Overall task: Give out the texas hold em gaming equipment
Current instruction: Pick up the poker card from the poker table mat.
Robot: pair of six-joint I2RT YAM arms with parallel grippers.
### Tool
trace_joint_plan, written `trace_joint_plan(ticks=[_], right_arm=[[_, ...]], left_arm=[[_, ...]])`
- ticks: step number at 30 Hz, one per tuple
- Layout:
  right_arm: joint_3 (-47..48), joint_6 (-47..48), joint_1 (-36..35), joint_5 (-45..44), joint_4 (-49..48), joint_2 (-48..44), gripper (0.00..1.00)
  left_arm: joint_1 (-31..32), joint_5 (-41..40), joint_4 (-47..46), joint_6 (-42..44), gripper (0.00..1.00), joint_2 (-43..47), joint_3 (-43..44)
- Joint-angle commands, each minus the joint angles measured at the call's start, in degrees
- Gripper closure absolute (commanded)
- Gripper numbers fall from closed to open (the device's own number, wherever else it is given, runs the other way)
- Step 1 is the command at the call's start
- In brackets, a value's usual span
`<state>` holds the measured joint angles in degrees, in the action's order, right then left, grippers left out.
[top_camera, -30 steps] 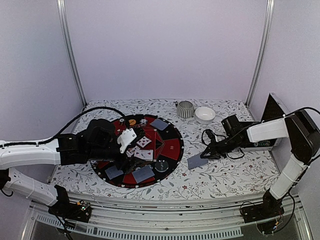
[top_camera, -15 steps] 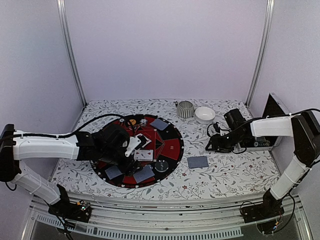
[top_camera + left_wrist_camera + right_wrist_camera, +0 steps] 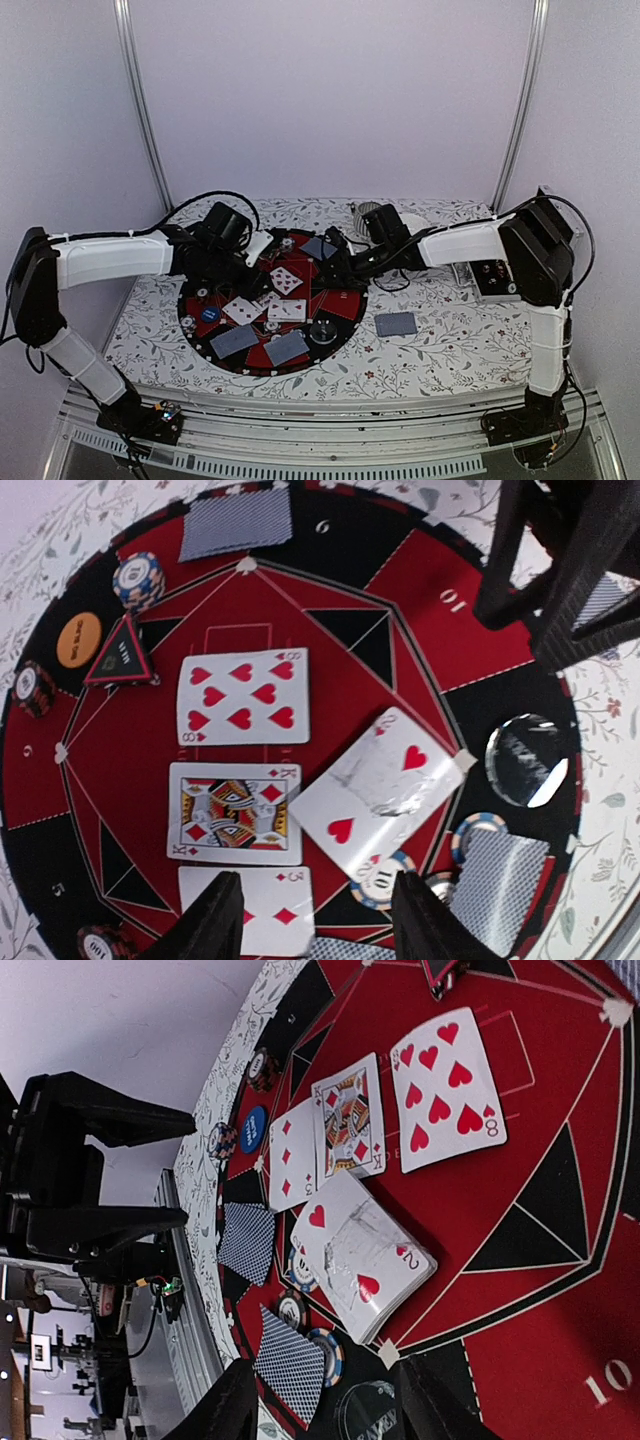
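Cards (image 3: pixel 240 705) face-up mid mat (image 3: pixel 345 298) look like the board, face-down ones (image 3: pixel 287 347) around 6 o'clock like dealt hands; left gripper (image 3: pixel 315 910) and right gripper (image 3: pixel 325 1400) hover, fingers apart.

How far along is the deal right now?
Done: eight of hearts, king of diamonds and three of diamonds lie face up on the mat, with face-down cards and chips around its rim. In hand: nothing; left gripper and right gripper are open above it. Left: likely the two-of-hearts stack and a lone card face down off the mat.
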<state>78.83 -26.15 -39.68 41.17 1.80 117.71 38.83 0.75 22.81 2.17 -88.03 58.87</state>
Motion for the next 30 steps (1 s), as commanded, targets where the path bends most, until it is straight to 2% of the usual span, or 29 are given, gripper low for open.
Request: trace_joint_plan(ticks=[1, 7, 9, 17, 24, 30], right_arm=[[4.2, -7.1, -0.9, 6.6, -6.1, 7.1, 0.53], [7.7, -8.6, -1.6, 7.5, -6.5, 12.6, 0.57], [7.9, -9.0, -1.6, 7.9, -6.9, 13.7, 0.57], [7.8, -9.7, -2.8, 8.4, -7.0, 15.8, 0.57], [8.5, -10.2, -4.1, 8.0, -7.7, 18.7, 0.55], [9.0, -11.2, -4.1, 7.8, -9.0, 19.8, 0.54]], left_arm=[[-3.5, 3.8, 1.9, -1.4, 0.51, -2.9, -1.4], [-3.9, 6.6, 3.6, -4.1, 0.67, -10.6, 2.9], [-4.3, 7.3, 4.0, -4.2, 0.68, -11.4, 3.9], [-5.9, 9.3, 10.6, -9.3, 0.68, -16.2, 9.4], [-6.6, 11.1, 13.8, -14.2, 0.58, -18.5, 11.0], [-6.7, 11.4, 15.3, -16.7, 0.58, -20.3, 12.6]])
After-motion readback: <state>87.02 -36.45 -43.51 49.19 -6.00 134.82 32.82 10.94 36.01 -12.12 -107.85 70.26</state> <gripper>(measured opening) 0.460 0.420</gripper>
